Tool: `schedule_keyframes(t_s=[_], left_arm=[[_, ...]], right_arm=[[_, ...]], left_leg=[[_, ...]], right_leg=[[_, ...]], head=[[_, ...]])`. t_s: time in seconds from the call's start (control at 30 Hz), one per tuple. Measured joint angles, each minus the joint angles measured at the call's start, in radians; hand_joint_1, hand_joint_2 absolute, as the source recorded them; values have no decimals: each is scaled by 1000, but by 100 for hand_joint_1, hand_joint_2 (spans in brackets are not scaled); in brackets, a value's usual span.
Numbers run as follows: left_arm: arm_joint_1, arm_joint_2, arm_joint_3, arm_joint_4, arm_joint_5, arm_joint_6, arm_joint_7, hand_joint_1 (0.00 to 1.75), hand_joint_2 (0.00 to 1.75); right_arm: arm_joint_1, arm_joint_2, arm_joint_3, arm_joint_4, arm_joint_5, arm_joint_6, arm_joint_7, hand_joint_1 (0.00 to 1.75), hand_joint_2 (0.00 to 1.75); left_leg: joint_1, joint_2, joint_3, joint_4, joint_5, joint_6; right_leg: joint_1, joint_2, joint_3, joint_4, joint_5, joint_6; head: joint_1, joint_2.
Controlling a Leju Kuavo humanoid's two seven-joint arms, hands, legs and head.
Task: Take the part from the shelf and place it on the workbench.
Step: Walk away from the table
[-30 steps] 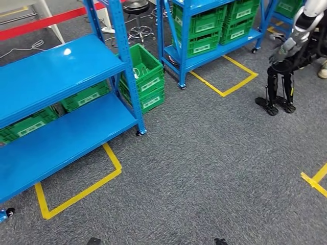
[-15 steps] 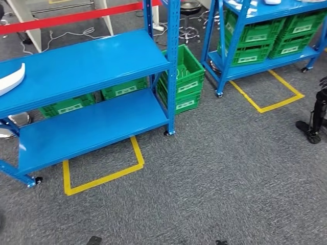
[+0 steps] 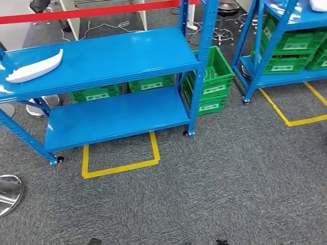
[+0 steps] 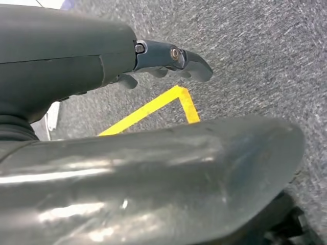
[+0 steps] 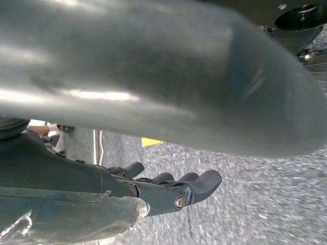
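A long white curved part (image 3: 34, 66) lies on the upper level of the blue shelf (image 3: 115, 51), at its left end, in the head view. My left hand (image 4: 169, 58) hangs over the grey carpet near a yellow tape corner, its fingers stretched out with nothing in them. My right hand (image 5: 173, 189) also hangs above the carpet, its dark fingers extended and apart, holding nothing.
Green crates (image 3: 210, 81) stand on the floor by the shelf's right post and behind its lower level. A second blue shelf (image 3: 285, 15) with more crates stands at the right. Yellow tape (image 3: 119, 166) marks the floor. A chrome round base (image 3: 9, 194) sits at the left edge.
The camera has swung to the left: the whole scene has slid right in the picture, and the shelf's left end with the white part has come into view.
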Motion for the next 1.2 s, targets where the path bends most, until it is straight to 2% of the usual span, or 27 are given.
schedule_keyframes(t_s=[0.07, 0.1, 0.13, 0.2, 0.27, 0.3, 0.33, 0.37, 0.4, 0.47, 0.5, 0.53, 0.63, 0.7, 0.77, 0.8, 0.9, 0.93, 1.2], left_arm=[[0, 0, 0, 0, 0, 1, 0, 0, 0], [3, 0, 0, 0, 0, 2, 0, 0, 0], [4, -1, 0, 0, 0, 2, 0, 0, 0], [3, -2, 0, 0, -2, 2, 2, 0, 0], [0, -3, 0, 0, -6, 2, 4, 0, 0], [1, -2, 0, 0, -7, 3, 6, 0, 0], [3, -1, 0, 0, -8, 4, 6, 0, 0], [4, 0, 0, 0, -9, 5, 6, 0, 0], [5, 1, 0, 0, -10, 6, 6, 0, 0], [5, 3, 0, 0, -11, 7, 5, 0, 0], [4, 5, 0, 0, -12, 8, 4, 0, 0], [4, 6, 0, 0, -12, 9, 4, 0, 0], [5, 11, 0, 0, -13, 9, 4, 0, 0], [4, 12, 0, 0, -14, 10, 4, 0, 0], [3, 12, 0, 0, -15, 10, 4, 0, 0], [3, 12, 0, 0, -15, 10, 4, 0, 0], [3, 12, -1, 0, -15, 10, 4, 0, 0], [3, 12, -1, 0, -15, 11, 4, 0, 0], [4, 15, 0, 0, -13, 12, 2, 0, 0]], right_arm=[[-2, 0, 0, 0, 0, 1, 0, 0, 0], [-3, 0, -1, 0, 1, 1, 1, 0, 0], [-4, 0, -1, -1, 2, 2, 1, 0, 0], [-2, 0, -1, -1, 4, 3, 3, 0, 0], [3, 0, -1, -1, 4, 4, 4, 0, 0], [4, 0, -1, -1, 5, 5, 3, 0, 0], [5, 0, -1, -1, 5, 5, 2, 0, 0], [5, 0, -2, -1, 5, 5, 1, 0, 0], [4, 0, -3, -1, 5, 4, 0, 0, 0], [0, 0, -5, -1, 5, 3, -4, 0, 0], [-1, 1, -7, -1, 5, 3, -7, 0, 0], [-1, 1, -8, -1, 5, 2, -9, 0, 0], [0, 1, -13, -1, 2, -2, -14, 0, 0], [1, 3, -16, -1, 1, -2, -17, 0, 0], [0, 5, -19, -1, 1, -2, -18, 0, 0], [0, 5, -21, -1, 1, -2, -18, 0, 0], [0, 6, -24, -1, 1, -3, -18, 0, 0], [0, 6, -24, -1, 1, -3, -18, 0, 0], [0, 6, -25, -1, 0, -5, -21, 0, 0]], left_leg=[[0, -17, 1, -10, -2, 10], [2, -28, 1, -12, -1, 14], [4, -39, 2, -13, 1, 18], [7, -60, 1, -15, 3, 27], [7, -83, 1, -15, 4, 32], [8, -93, 1, -14, 4, 33], [8, -101, 2, -14, 4, 32], [10, -108, 4, -14, 3, 31], [11, -114, 5, -13, 2, 27], [9, -121, 5, -7, -1, 14], [8, -123, 3, -6, -2, 9], [6, -123, 1, -5, -1, 10], [6, -123, 0, -10, 7, 36], [6, -123, 1, -14, 10, 42], [7, -123, 2, -19, 13, 37], [8, -123, 3, -22, 14, 30], [12, -123, 3, -28, 16, -4], [13, -123, 3, -28, 16, -11], [10, -123, 2, -28, 17, -13]], right_leg=[[2, -18, 5, -1, -4, 10], [0, -10, 7, 3, -10, 16], [-2, 11, 0, 22, -24, 22], [-5, 66, -45, 120, -79, 31], [-6, 89, -106, 243, -128, 33], [-6, 92, -124, 271, -128, 34], [-7, 93, -125, 263, -110, 35], [-9, 93, -108, 219, -76, 35], [-12, 96, -81, 154, -39, 36], [-16, 108, -33, 43, 5, 33], [-18, 114, -23, 18, 10, 28], [-18, 118, -21, 12, 10, 23], [-16, 120, -25, 12, 15, 14], [-13, 120, -26, 12, 16, 8], [-11, 120, -27, 12, 16, 3], [-10, 120, -28, 13, 16, 0], [-7, 119, -30, 13, 16, -3], [-7, 119, -30, 13, 16, -4], [-11, 119, -29, 10, 20, -1]], head=[[2, 0], [4, 0], [6, 0], [12, 0], [17, 0], [18, 0], [19, 0], [19, 0], [20, 0], [22, 0], [23, 0], [23, 0], [21, 0], [21, 0], [21, 0], [21, 0], [21, 0], [21, 0], [22, 0]])
